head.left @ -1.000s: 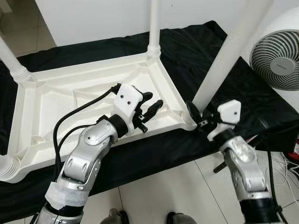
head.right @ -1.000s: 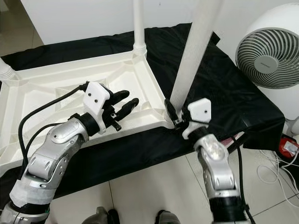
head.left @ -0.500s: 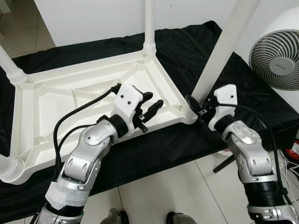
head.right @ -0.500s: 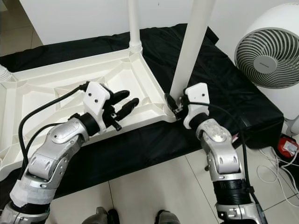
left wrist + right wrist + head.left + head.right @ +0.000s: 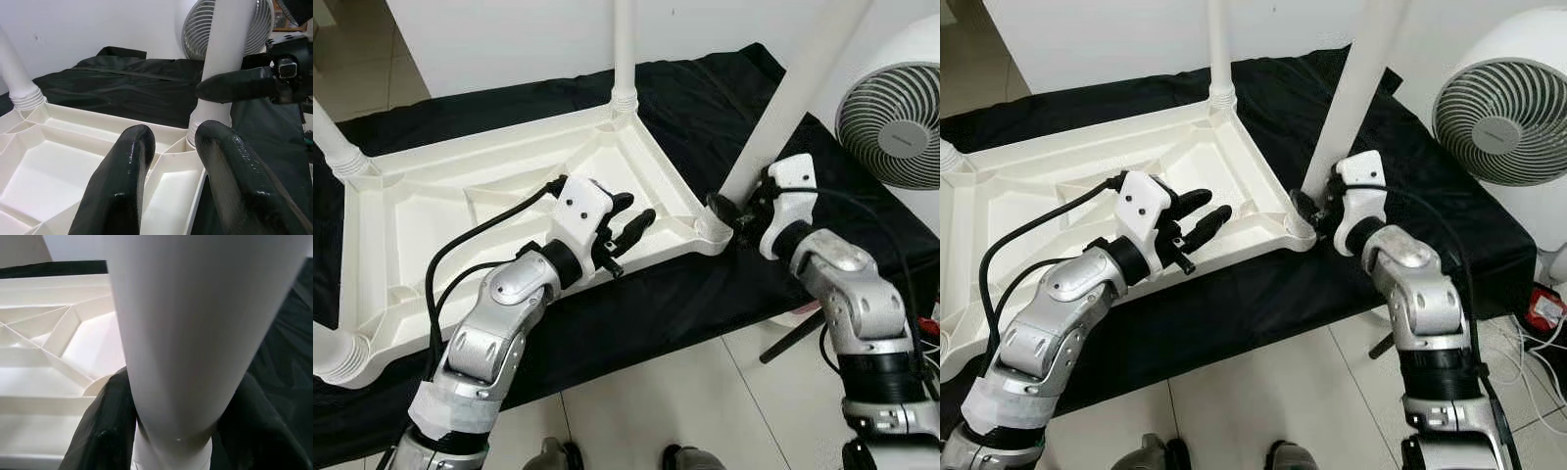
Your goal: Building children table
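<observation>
Black cloth [image 5: 705, 108] on a table, upturned tabletop [image 5: 460, 215] on it. Right gripper [image 5: 741, 213] clamps the leg [image 5: 783, 108] just above its corner socket; left gripper [image 5: 625, 223] hovers spread, empty, above the tabletop rim. Risk: tilted leg binds or pops out if pushed off-axis. Versus earlier: right gripper has shifted a little and turned, leg's tilt about the same.

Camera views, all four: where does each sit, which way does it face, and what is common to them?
Left eye, on the head, looks down at the upturned table; both arms show.
Right eye: same scene.
Left wrist looks along the open left tool over the table towards the fan.
Right wrist looks along the right tool, closed on the leg.
Shared: the leg and its corner socket.
</observation>
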You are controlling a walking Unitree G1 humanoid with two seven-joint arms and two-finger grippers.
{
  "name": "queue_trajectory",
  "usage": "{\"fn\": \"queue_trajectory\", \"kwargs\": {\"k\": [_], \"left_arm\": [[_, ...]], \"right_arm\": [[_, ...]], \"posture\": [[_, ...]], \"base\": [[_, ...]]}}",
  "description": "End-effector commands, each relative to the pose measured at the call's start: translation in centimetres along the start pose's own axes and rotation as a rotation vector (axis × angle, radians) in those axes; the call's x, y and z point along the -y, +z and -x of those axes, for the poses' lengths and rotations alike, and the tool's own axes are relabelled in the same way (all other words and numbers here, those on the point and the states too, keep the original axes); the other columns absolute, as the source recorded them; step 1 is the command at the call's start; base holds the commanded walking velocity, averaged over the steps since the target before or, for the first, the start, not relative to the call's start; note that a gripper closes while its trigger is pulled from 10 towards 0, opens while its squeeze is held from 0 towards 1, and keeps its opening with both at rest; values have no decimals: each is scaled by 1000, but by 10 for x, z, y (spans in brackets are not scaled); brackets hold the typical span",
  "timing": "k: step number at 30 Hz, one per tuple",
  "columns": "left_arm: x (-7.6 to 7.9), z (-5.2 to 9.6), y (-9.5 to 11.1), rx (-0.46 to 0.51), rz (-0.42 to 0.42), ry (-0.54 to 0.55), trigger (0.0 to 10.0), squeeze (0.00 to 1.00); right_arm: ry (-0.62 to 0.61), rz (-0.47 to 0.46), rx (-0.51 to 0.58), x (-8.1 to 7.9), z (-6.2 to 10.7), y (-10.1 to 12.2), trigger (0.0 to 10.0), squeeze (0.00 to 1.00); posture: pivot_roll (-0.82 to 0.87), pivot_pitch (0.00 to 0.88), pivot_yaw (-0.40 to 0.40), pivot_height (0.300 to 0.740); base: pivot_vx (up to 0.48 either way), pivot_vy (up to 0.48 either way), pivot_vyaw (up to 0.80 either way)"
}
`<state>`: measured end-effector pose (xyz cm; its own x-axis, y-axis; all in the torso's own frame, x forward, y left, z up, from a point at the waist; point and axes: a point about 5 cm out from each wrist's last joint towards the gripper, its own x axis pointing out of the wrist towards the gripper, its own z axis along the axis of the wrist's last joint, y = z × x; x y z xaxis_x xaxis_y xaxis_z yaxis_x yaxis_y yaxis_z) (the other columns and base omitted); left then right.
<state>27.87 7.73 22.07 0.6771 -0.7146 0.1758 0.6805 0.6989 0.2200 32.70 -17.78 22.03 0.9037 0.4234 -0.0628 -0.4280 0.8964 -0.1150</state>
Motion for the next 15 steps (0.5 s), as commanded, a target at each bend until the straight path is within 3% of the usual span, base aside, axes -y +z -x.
{"fn": "queue_trajectory", "kwargs": {"k": [1, 5, 10, 12, 15], "left_arm": [[1, -1, 3, 13, -10, -7, 10000, 0], [1, -2, 3, 15, -9, -5, 10000, 0], [1, -2, 3, 16, -10, -5, 10000, 0], [0, -1, 3, 17, -12, 0, 10000, 0], [-4, -2, 5, 22, -15, 8, 10000, 0]], "right_arm": [[1, -67, -158, 0, 0, -31, 10000, 0], [12, -105, -147, 0, -4, -24, 10000, 0], [7, -84, -104, 1, -7, -13, 10000, 0], [-4, -36, -15, -1, -7, -2, 10000, 0], [-29, -37, 122, 0, -5, 12, 10000, 0]], "posture": [[-104, 123, 57, 740], [-105, 122, 58, 740], [-104, 122, 58, 740], [-100, 123, 55, 740], [-100, 129, 53, 740]], "base": [[0, 0, 0], [0, 0, 0], [0, 0, 0], [0, 0, 0], [0, 0, 0]]}}
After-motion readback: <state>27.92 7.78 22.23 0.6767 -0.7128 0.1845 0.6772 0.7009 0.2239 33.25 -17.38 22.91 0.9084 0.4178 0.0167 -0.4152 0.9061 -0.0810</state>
